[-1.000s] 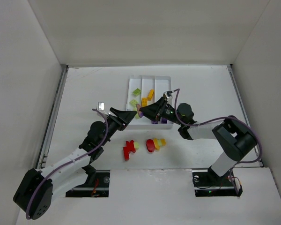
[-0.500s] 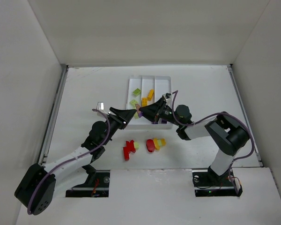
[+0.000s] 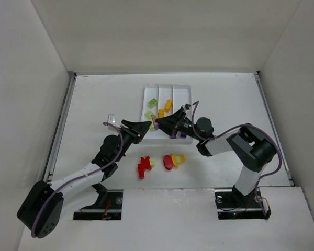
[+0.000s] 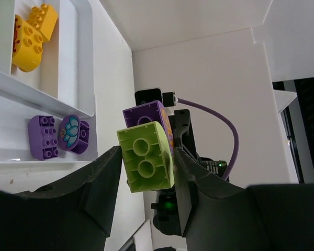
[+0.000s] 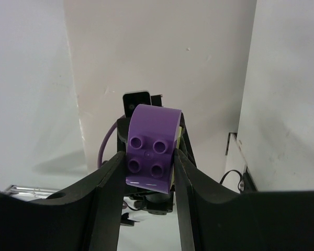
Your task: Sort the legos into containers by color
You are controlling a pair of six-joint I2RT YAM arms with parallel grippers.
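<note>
Right now: your right gripper holds, and your left is closing on, one joined pair of bricks at the tray corner

Your left gripper (image 4: 146,151) is closing on a light green brick (image 4: 145,163) between its fingers, with the two hollow rounds of the brick facing the wrist camera. A purple brick (image 5: 150,145) sits tight against the far side of it, and your right gripper (image 5: 149,155) is clamped on that one. The right wrist view shows its four studs and curved top, with a sliver of green just behind. The two arms meet nose to nose, the right closed on its half of the pair, the left still closing on the other.

From above, that meeting point lies at the near left corner of the white tray (image 3: 181,98). You cannot tell from these views how high the pair hangs.

Inside the tray:
- The left long section holds two green bricks (image 3: 153,102).
- The middle long section holds the yellow-orange bricks (image 3: 167,105).
- The crosswise section at the near end holds a purple block (image 4: 42,137), with a round purple piece (image 4: 72,134) bearing a flower print just beside it.

The rest of your legos are loose on the table (image 3: 94,104), between the arms and the tray:
- A cluster of red bricks (image 3: 142,167) has a small green piece (image 3: 152,162) touching it.
- A red piece (image 3: 168,162) lies a little to the right, with yellow pieces (image 3: 177,159) against it.
</note>
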